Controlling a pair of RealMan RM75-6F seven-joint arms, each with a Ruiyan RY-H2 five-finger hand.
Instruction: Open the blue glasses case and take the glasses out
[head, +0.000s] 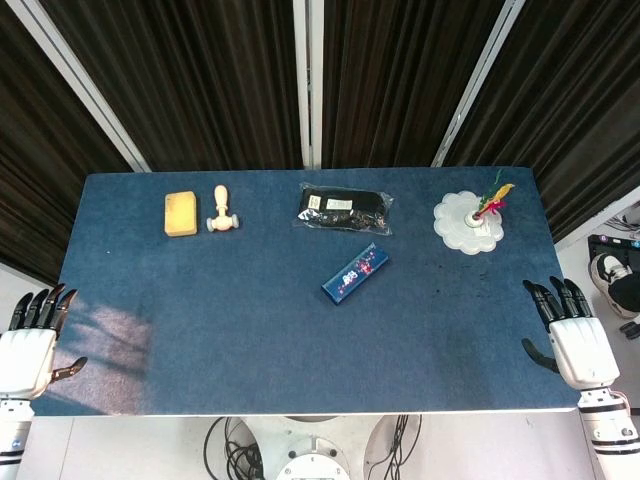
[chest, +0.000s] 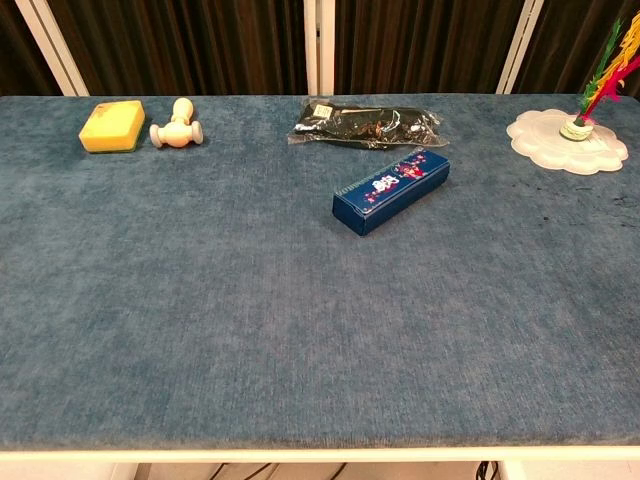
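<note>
Case (head: 355, 273) between left hand (head: 30, 345), right hand (head: 572, 335)

Case (head: 354, 273) before pouch (head: 344, 209), mid-table (head: 250, 330)

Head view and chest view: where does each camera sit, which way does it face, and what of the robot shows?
Head view: high above the near edge, looking steeply down on the table; left hand and right hand show at its sides.
Chest view: low at the near edge, facing across the tabletop; no hands show.
Shared: blue glasses case, closed, yellow sponge, black packet.
</note>
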